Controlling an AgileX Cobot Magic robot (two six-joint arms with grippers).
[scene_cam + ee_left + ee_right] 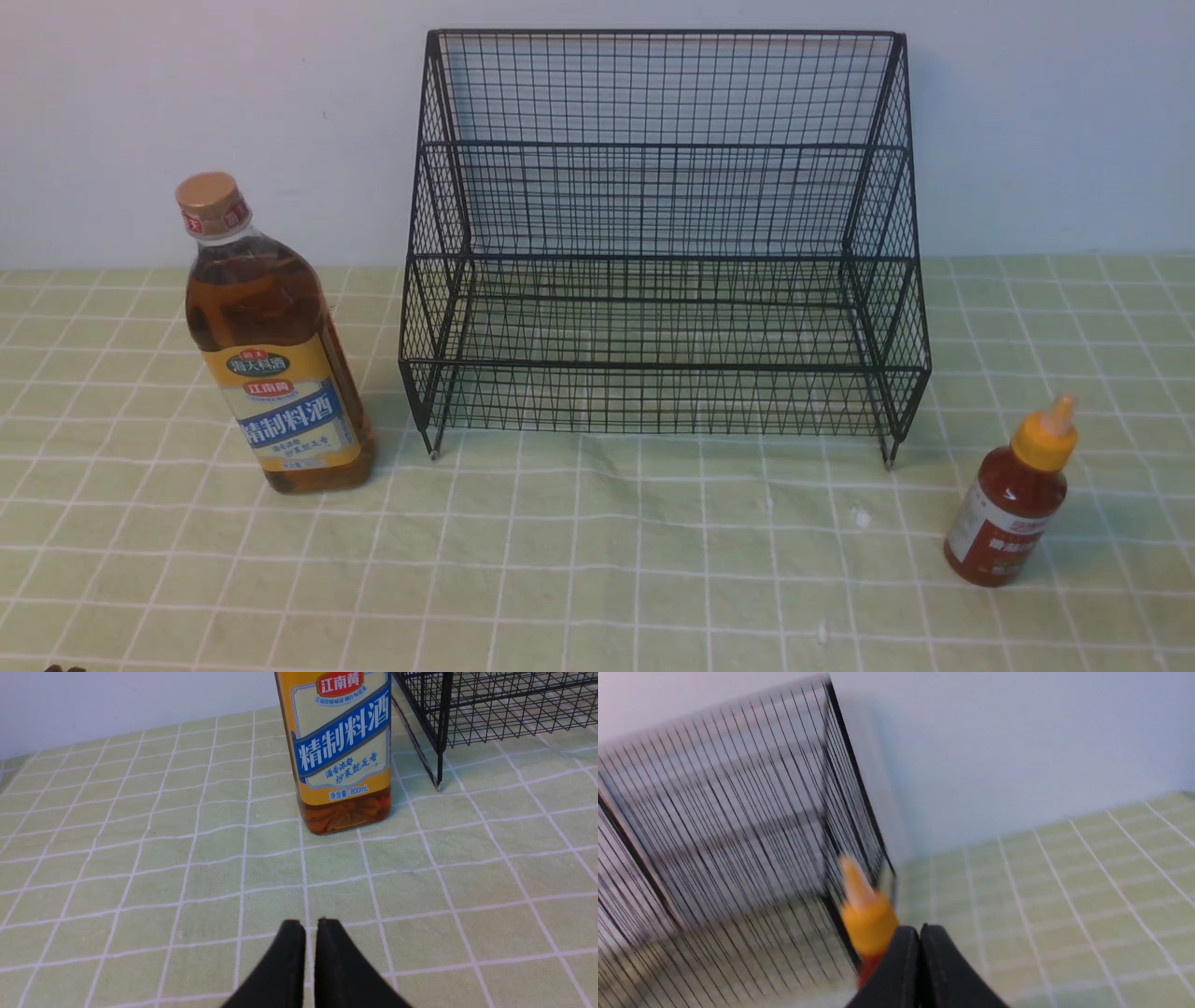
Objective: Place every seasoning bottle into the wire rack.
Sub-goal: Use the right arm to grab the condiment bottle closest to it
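My left claw [310,925], closed and empty, faces the upright amber bottle [343,751] straight ahead; right claw [920,928], closed too, close by the red bottle [869,921].

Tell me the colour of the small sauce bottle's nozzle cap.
Yellow-orange, on the small red sauce bottle; its nozzle cap shows best in the front view.

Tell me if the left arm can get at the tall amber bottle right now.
Probably yes: only bare green checked tablecloth lies between the shut left gripper and the tall clear bottle of amber liquid; the black wire-mesh rack stands apart.
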